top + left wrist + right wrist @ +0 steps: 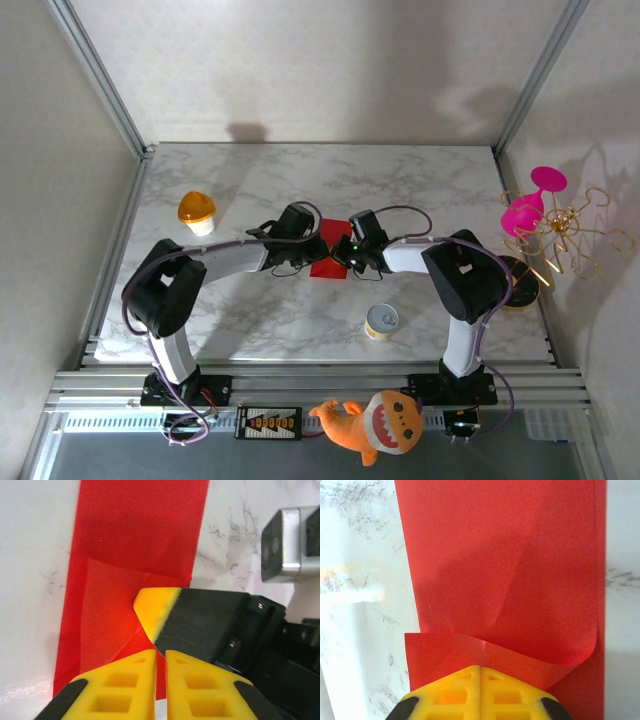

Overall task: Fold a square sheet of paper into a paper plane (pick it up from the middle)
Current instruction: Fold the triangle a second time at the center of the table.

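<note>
Top external view: the square sheet of paper [327,264] is lying partly folded near the middle of the counter [420,180], with the left hand [316,240] and the right hand [346,252] meeting over it.

Left wrist view: the left hand's fingers [130,680] are standing a sliver apart over a folded flap. I cannot tell whether they are gripping it.

Right wrist view: the right hand is pressing its fingers [455,690] fully together against a turned-over flap of the sheet.

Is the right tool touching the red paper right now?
Touching. The right wrist view shows the shut tips of the right tool lying on the folded-over flap of the red paper, with no gap between them.
</note>
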